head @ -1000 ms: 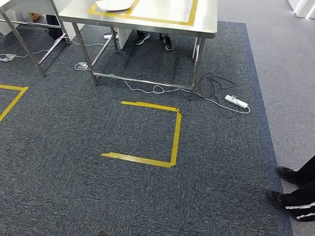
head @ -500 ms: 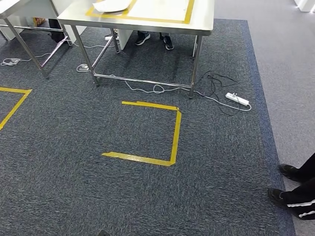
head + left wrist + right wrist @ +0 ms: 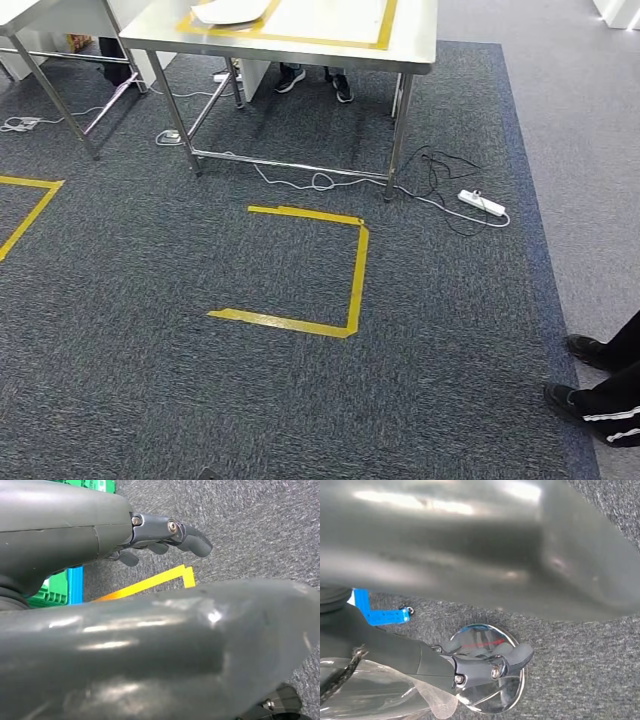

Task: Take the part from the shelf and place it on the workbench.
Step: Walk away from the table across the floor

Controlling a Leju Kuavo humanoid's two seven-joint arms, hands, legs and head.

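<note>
Head view: a steel workbench (image 3: 411, 45) stands on dark carpet, a pale part (image 3: 226, 11) lying on its top inside a yellow tape frame; a person's shoes (image 3: 585, 375) are at right.

Left wrist view: the left hand (image 3: 166, 532) hangs over carpet, fingers loosely extended, holding nothing.

Right wrist view: the right hand (image 3: 486, 665) holds a shiny, clear-wrapped part (image 3: 490, 680).

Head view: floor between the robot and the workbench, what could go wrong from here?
1. The power strip and loose cables lie on the carpet by the workbench leg; a foot drifting right could snag them.
2. A person's shoes stand at the right edge of the carpet; a turn that way might hit them.
3. A white object already sits on the workbench, so less room is free there.
</note>
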